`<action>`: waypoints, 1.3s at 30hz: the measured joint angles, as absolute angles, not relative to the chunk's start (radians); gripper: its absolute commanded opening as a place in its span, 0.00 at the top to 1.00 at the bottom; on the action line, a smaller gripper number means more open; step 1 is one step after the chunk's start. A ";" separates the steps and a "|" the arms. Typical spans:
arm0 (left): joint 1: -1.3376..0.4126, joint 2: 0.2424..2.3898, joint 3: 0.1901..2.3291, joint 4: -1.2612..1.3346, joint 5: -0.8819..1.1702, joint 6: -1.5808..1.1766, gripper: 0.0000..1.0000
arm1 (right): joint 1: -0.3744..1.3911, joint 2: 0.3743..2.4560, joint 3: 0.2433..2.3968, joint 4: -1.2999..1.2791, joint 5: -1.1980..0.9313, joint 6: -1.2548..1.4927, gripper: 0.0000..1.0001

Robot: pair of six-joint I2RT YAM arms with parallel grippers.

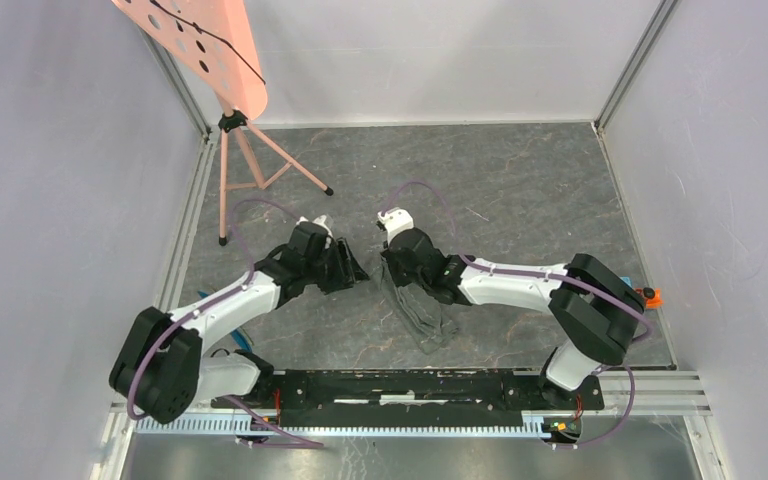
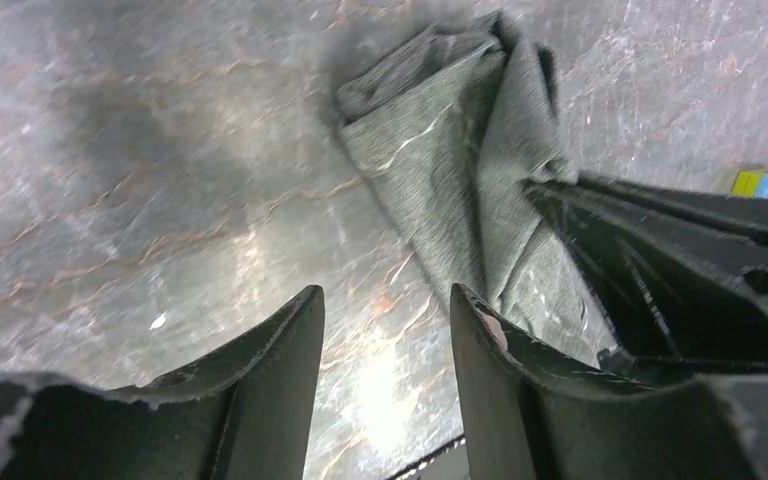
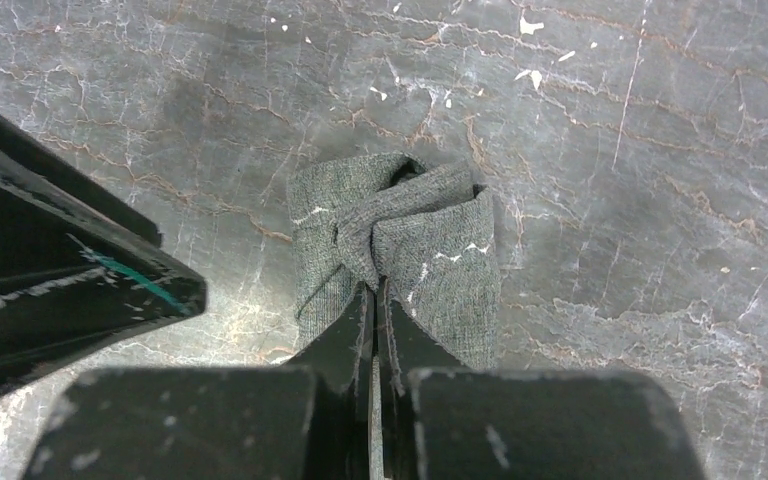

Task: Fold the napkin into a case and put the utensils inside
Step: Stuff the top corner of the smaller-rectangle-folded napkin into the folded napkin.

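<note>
– Napkin [image 1: 428, 320] where, and in what shape?
– Lying on the slate surface [image 3: 610, 150], rumpled into a long creased strip and bunched at one end; no case yet, by the look of it
– Right pincer [image 3: 375, 300]?
– Clamped tight on the napkin's bunched end, pinching a gathered ridge of cloth; probably gripping there to pull that end over or straighten the strip for a fold
– Left pincer [image 2: 385, 300]?
– Apart and empty, hovering over bare slate just beside the napkin, close to the right pincer, touching no cloth; seemingly waiting to pin or take a second corner for a two-point hold
– Utensils?
– Not to be made out on or beside the napkin; only a blurred green-and-blue scrap [image 2: 765, 183] well beyond the napkin, past the right pincer, too small to name
– Risk?
– Gathered layers dragging along together instead of folding flat
</note>
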State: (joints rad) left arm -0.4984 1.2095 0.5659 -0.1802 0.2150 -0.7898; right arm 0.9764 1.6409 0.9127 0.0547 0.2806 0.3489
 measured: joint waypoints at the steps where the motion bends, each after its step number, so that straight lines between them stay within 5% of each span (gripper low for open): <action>1: -0.519 1.229 0.587 -0.177 0.195 -0.790 0.46 | 0.971 1.634 0.904 0.059 0.274 0.358 1.00; 12: -0.722 1.407 0.740 -0.172 -0.115 -0.746 0.63 | 0.927 1.591 0.852 0.099 0.210 0.426 1.00; 39: -0.859 1.714 1.016 -0.353 -0.447 -0.700 0.68 | 0.892 1.553 0.788 0.121 0.185 0.480 1.00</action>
State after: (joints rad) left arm -0.8589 1.7142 1.0157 -0.3527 -0.4469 -0.7002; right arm 0.8917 1.5528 0.7879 0.1211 0.1852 0.4801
